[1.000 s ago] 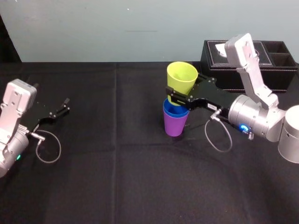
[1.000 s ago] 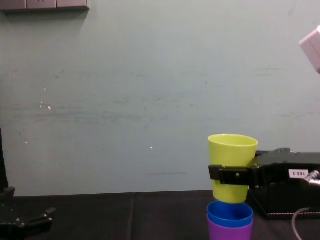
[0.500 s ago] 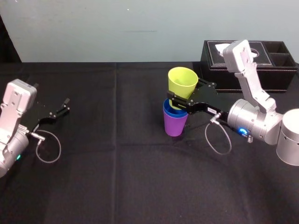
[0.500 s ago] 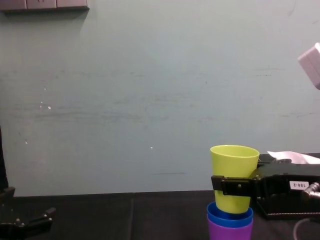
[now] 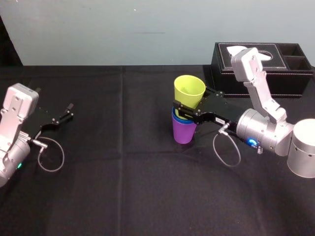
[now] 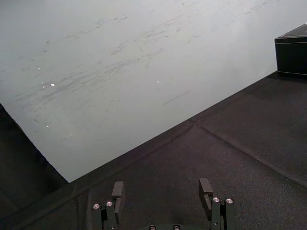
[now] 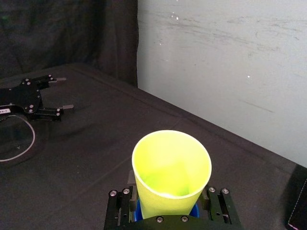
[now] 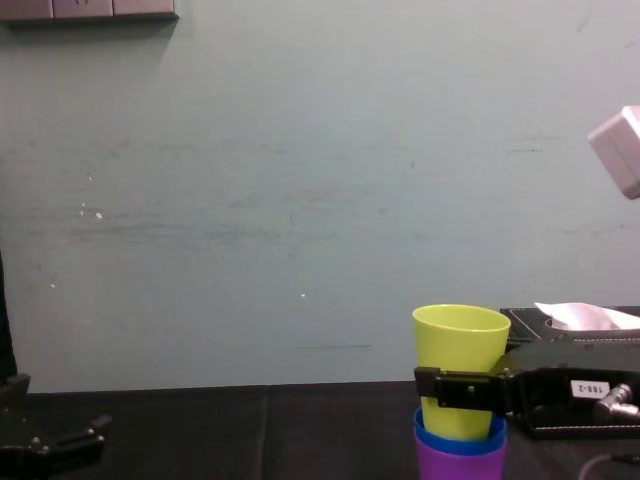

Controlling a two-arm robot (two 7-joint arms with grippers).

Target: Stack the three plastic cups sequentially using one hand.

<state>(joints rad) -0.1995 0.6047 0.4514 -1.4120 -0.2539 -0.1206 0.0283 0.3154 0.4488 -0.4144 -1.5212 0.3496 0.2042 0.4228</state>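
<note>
The yellow-green cup (image 5: 189, 91), blue cup (image 8: 462, 446) and purple cup (image 5: 183, 132) are smooth plastic with a slight sheen. The tablecloth (image 5: 123, 187) is matt black cloth. The right gripper (image 5: 183, 110) has matt black plates with bright metal screw heads. The tissue box (image 5: 256, 81) is black and leather-like. The wall (image 8: 250, 200) is matt and scuffed.
</note>
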